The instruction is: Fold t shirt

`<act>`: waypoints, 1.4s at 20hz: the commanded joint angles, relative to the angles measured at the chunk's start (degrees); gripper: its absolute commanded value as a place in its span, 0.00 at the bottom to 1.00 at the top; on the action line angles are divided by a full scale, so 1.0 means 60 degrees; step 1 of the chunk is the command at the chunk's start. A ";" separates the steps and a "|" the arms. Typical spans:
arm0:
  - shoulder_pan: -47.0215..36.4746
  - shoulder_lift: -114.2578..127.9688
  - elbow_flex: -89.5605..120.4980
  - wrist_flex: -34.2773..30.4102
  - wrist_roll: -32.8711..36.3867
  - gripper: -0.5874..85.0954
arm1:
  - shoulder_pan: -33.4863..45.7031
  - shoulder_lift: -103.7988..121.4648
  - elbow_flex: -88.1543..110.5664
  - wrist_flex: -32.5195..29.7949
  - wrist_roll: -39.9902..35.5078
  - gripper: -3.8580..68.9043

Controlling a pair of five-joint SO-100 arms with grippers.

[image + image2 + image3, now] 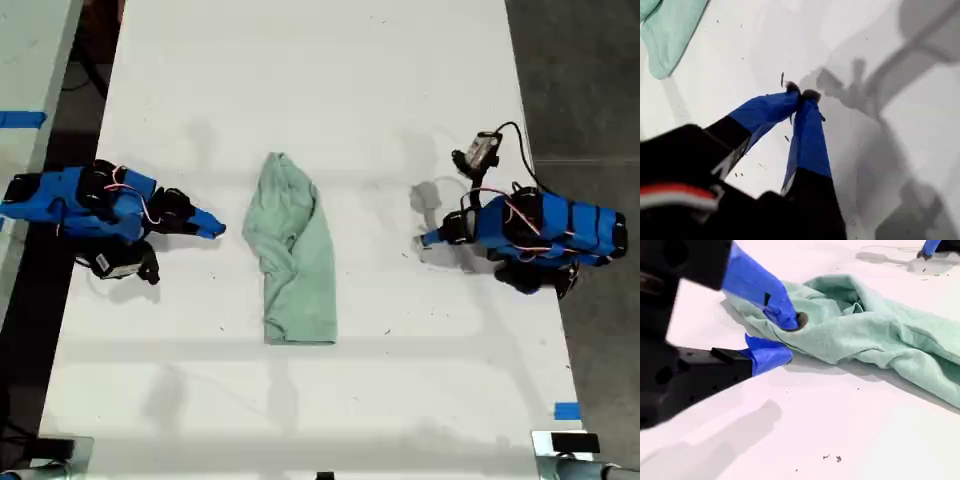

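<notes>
The pale mint-green t shirt [292, 255] lies bundled in a long wrinkled strip on the white table [320, 80], between the two blue arms. My second gripper [215, 229] is at the exterior view's left, just short of the cloth's edge. In its wrist view the second gripper [792, 339] is open by a narrow gap, holding nothing, with the t shirt [880, 330] right behind it. My first gripper [425, 240] is at the exterior view's right, well away from the cloth. Its tips [801, 94] are shut on nothing, and the t shirt [667, 30] shows only at the frame's edge.
A small camera on a cable [482, 150] sits behind the arm at the exterior view's right. Blue tape [566, 410] marks the table's near corner at that view's right. Dark floor [580, 70] lies past the table's edge on that view's right, and another pale surface [30, 60] stands at its left.
</notes>
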 commanded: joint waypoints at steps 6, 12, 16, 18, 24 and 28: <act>0.0044 -0.0044 0.0425 -0.0132 -0.0161 0.08 | -0.0088 0.0088 0.0483 0.0015 0.0103 0.08; 0.0044 -0.0044 0.0425 -0.0132 -0.0161 0.08 | -0.0117 0.0088 0.0483 0.0015 0.0132 0.08; 0.0439 0.0278 0.0425 -0.0161 -0.0981 0.05 | -0.0850 0.0088 0.0498 0.0015 0.1743 0.07; 0.0996 0.0483 0.0161 -0.0718 -0.1128 0.01 | -0.1318 0.0117 0.0410 -0.0659 0.2124 0.08; 0.2168 -0.7632 -0.4482 -0.2842 -0.1919 0.00 | -0.3486 -0.8862 -0.5581 -0.2739 0.3442 0.08; 0.2886 -1.6641 -1.3813 0.0527 -0.0747 0.28 | -0.4351 -1.6069 -1.3315 -0.1421 0.2959 0.25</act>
